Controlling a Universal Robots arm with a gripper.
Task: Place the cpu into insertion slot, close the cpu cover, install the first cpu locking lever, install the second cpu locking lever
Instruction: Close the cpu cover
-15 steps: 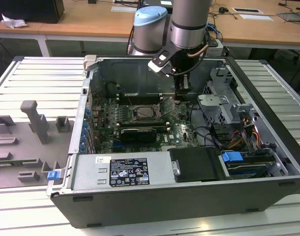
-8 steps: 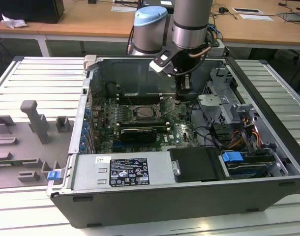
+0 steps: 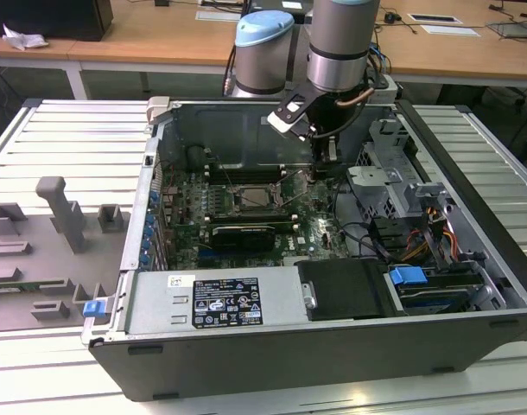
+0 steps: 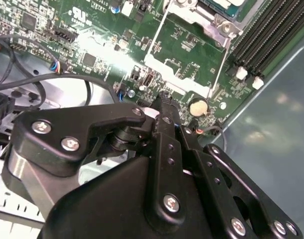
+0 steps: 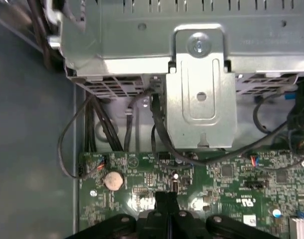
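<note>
An open computer case [image 3: 471, 216] lies on its side with the green motherboard [image 3: 194, 194] facing up. The insertion slot [image 3: 257, 197] sits mid-board, a square socket with a silvery rim [image 4: 212, 15]. Its cpu cover [image 4: 162, 63], a thin silvery frame, is swung open and lies over the board between socket and gripper. Thin lever wires [image 3: 300, 180] stick up beside the socket. My gripper [image 3: 320, 164] hangs just to the exterior view's right of the socket, low over the board. Its black fingertips [image 4: 164, 102] [image 5: 166, 198] are shut together with nothing between them. I cannot tell whether the cpu lies in the socket.
Black memory slots [image 4: 261, 40] run beside the socket. A coin battery [image 4: 198, 107] [image 5: 112, 180] and black cables [image 5: 157, 129] lie near the fingertips. A metal drive cage [image 5: 202, 74] rises past the board's edge. A grey fixture tray [image 3: 56, 233] lies outside the case.
</note>
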